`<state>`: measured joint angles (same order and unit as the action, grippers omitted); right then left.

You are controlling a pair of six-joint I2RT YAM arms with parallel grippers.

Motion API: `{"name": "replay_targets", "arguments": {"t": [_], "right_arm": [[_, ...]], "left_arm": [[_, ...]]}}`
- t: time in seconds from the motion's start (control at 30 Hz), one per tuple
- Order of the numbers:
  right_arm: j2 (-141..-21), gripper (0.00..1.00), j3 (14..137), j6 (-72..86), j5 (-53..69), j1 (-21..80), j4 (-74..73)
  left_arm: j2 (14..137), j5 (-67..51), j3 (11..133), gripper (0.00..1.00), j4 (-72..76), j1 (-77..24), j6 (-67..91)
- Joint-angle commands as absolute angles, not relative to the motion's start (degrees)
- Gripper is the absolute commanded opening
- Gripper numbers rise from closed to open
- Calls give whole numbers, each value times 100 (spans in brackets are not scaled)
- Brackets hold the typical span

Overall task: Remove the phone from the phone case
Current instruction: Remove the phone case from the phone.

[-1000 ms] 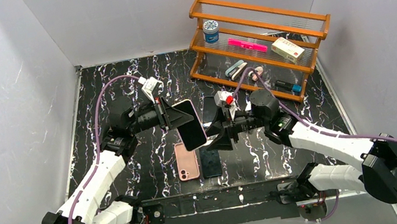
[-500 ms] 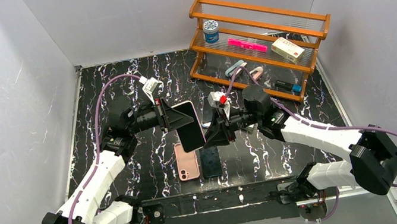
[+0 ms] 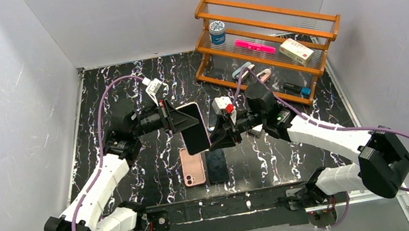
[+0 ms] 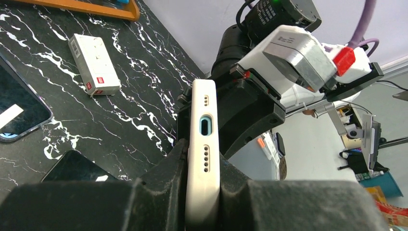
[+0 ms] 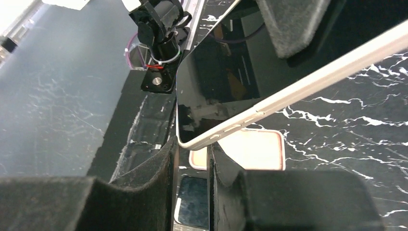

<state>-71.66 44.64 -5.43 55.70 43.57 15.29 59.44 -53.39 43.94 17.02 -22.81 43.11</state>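
Above the black marble table (image 3: 183,75), the left gripper (image 3: 181,119) was clamped tight on the phone (image 3: 194,130), holding it up at a tilt off the surface, snug inside its pale phone case (image 4: 206,144). The right gripper (image 3: 213,140) had its pads pinched on the phone's lower corner. Down below, a pink case (image 3: 193,167) and a dark handset (image 3: 217,166) lay flat, side by side.

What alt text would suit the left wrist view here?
The left pincer clamps a white-cased phone edge-on, charging port facing the camera, while the right pincer grips its far end. A small white box and two dark phones lie on the black marble table.
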Motion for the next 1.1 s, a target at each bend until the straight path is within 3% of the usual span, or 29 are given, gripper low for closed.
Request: {"name": "replay_targets", "arguments": {"t": [0.0, 0.4, 0.53, 0.63, 0.73, 0.87, 1.07], "right_arm": [[-7251, 1, 5047, -2203, 5298, 4428, 1183], [-7582, 1, 5757, -3437, 4750, 4423, 142], [-7447, 2, 5596, -3041, 4884, 4405, 212], [-7295, 27, 5511, -2710, 5209, 4378, 11], [-7094, 46, 5275, -2247, 5289, 4368, 13], [-7009, 58, 5146, -1617, 5439, 4345, 158], [-7194, 69, 5084, -976, 5523, 4342, 738]], "left_arm": [[5923, -5449, 4371, 0, 2255, -2360, 5136], [5904, -5452, 4274, 0, 2533, -2443, 5388], [5791, -5155, 4491, 0, 1663, -2443, 4529], [5688, -4602, 4863, 0, 322, -2443, 3214], [5646, -4523, 5007, 0, 35, -2443, 2675], [5574, -4736, 4975, 0, 372, -2443, 2683], [5484, -5019, 4822, 0, 1106, -2443, 3060]]}}
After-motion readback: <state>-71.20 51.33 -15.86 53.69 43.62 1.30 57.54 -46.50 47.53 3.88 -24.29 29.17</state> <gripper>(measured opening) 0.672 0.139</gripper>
